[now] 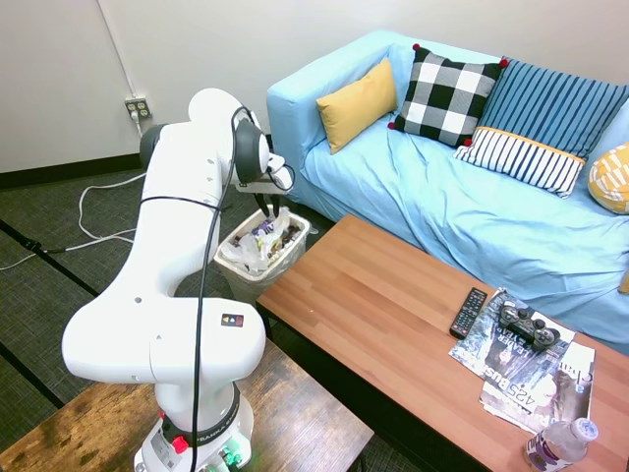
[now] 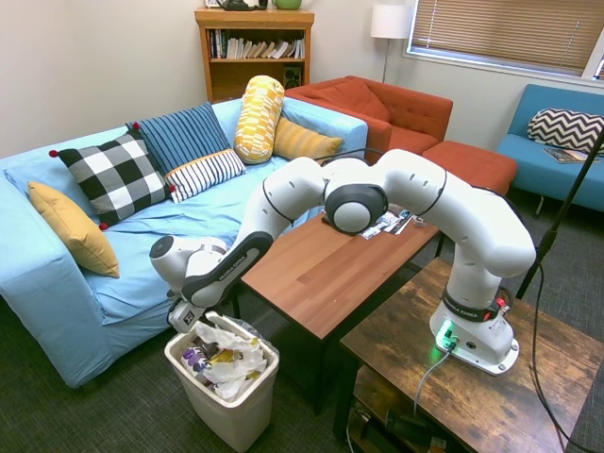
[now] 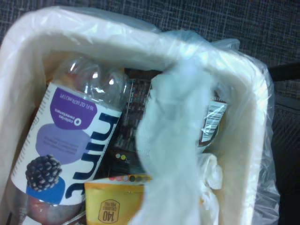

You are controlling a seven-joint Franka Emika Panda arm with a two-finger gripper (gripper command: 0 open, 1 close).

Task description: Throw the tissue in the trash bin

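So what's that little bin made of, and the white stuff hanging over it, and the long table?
The trash bin looks like smooth matte plastic, pale grey-white, lined with a thin glossy plastic bag that crinkles and shines at the rim. The tissue appears to be soft crumpled paper, dull white, though it is blurred. The coffee table shows reddish wood planks with visible grain, possibly a laminate.

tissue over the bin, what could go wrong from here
1. The tissue hangs close to the camera over the bin, near one wall; if dropped off-centre it may land on the rim or the bag liner.
2. The bin is already piled with a bottle and wrappers, so the light tissue could sit on top and slide out.
3. The gripper is low; going lower could nudge the bin.
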